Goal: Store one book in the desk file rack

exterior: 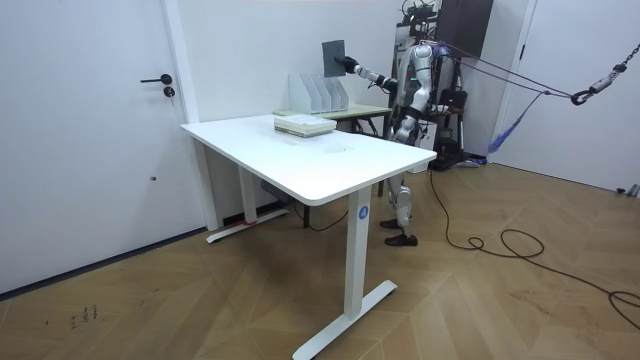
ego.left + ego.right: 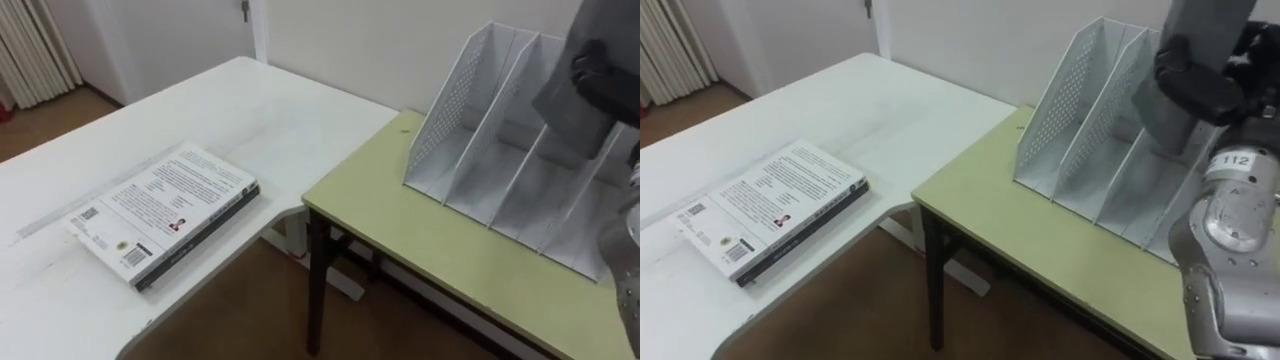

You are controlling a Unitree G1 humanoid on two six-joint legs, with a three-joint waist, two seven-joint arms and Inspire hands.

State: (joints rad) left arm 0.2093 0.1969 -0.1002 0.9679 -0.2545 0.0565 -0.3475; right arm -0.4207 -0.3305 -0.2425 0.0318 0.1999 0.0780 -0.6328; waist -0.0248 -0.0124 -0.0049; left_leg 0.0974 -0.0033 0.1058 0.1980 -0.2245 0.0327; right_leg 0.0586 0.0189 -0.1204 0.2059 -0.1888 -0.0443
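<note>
My right hand [image 2: 1198,78] is shut on a grey book [image 2: 1160,118] and holds it upright over the slots of the white perforated file rack [image 2: 1072,120]. The book's lower edge hangs in front of the middle dividers; whether it touches them I cannot tell. The rack [image 2: 462,120] stands on a yellow-green desk [image 2: 420,250] against the wall. In the room view the book [image 1: 333,54] sits above the rack [image 1: 318,95] at the end of my outstretched right arm. My left hand [image 1: 401,134] hangs at my side.
A second book [image 2: 165,215] lies flat, back cover up, on the white table [image 2: 250,110] to my left. The white table and the desk meet edge to edge at the back, with bare wooden floor showing only in front of where they meet. A wall runs close behind the rack.
</note>
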